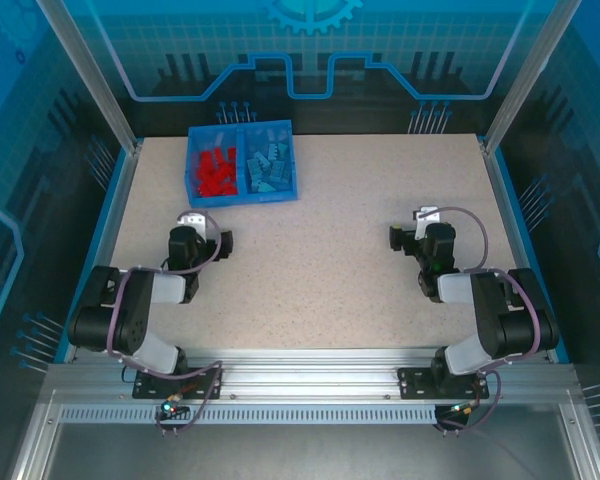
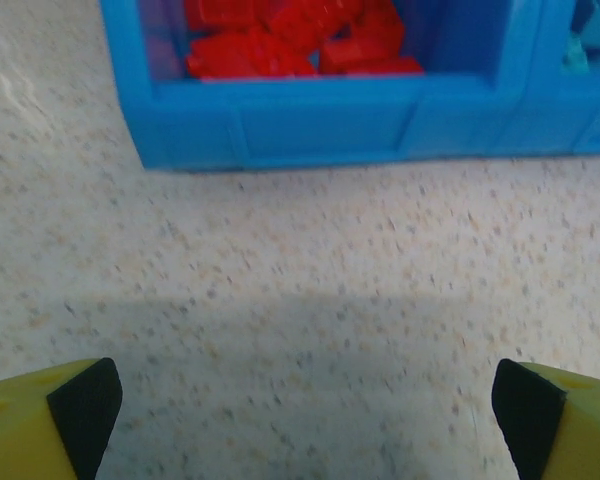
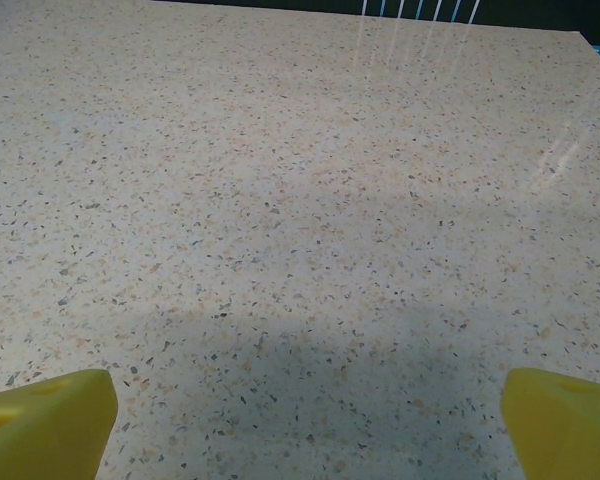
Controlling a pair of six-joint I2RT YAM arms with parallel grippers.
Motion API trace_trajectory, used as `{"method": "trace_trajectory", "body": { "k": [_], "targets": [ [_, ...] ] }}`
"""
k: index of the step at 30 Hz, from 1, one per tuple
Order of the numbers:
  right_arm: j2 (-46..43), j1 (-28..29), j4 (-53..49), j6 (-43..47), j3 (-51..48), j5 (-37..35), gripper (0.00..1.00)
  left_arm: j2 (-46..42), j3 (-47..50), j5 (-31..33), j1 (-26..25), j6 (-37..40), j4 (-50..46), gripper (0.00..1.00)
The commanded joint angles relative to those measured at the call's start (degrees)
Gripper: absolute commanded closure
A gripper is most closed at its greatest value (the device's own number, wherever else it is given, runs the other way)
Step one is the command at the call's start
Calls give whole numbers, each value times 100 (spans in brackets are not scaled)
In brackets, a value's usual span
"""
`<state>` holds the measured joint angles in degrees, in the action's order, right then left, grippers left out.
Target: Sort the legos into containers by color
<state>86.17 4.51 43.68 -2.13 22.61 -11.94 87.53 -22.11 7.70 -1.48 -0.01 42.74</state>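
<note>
Midway back over the speckled beige bench (image 1: 320,270), left gripper (image 1: 201,236) and right gripper (image 1: 417,236) stand jaws apart, empty. Ahead of the left gripper, the nearer one, at the far-left corner: shallow blue plastic bin (image 1: 245,196), long axis along the far edge; small red plastic bricks (image 1: 213,170) in its left compartment, light-blue plastic bricks (image 1: 270,167) in its right.

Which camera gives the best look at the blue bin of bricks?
The top external view: it takes in the whole blue bin, red bricks in its left compartment, light blue bricks in its right. The left wrist view catches its near wall and some red bricks, blurred and cropped. The right wrist view faces tabletop.
</note>
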Motion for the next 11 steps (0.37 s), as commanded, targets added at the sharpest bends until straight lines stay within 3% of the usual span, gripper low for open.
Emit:
{"method": "trace_trajectory", "body": {
  "k": [1,11],
  "targets": [
    [5,65,182,77,99,-79,0,-61,-143,-222,104,-62,293,1],
    [-13,57,161,78,108,-68,0,-70,-160,-251,104,-69,254,1]
  ]
}}
